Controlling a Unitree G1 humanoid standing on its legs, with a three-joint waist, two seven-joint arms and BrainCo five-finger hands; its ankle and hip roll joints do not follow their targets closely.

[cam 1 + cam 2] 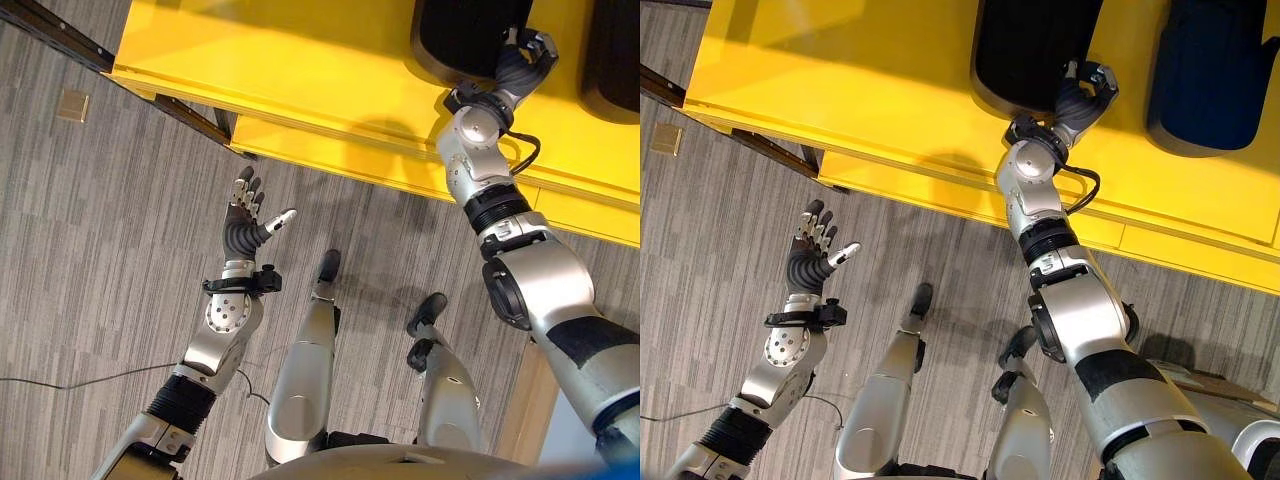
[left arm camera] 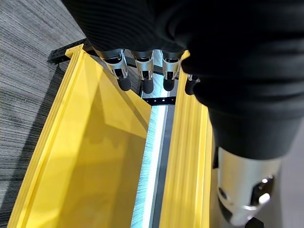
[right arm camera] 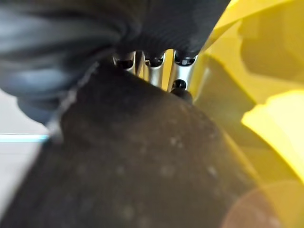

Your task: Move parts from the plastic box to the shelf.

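The right hand [image 1: 1080, 98] is curled around the near edge of a big black rounded part [image 1: 1025, 50] sitting on the bright yellow shelf [image 1: 860, 90]. Another dark blue rounded part [image 1: 1210, 80] sits to its right. The left hand [image 1: 245, 220] waits spread open over the grey floor [image 1: 100, 250]. This part looks almost put down; it only needs letting go.

Looks like a workshop or storeroom: yellow metal shelf [image 1: 300, 70] across the frame's top, grey striped carpet floor [image 1: 90, 250] below.

We find no readable text, label or number on the yellow shelf [image 1: 300, 70] (nor on the black parts [image 1: 1025, 50]).
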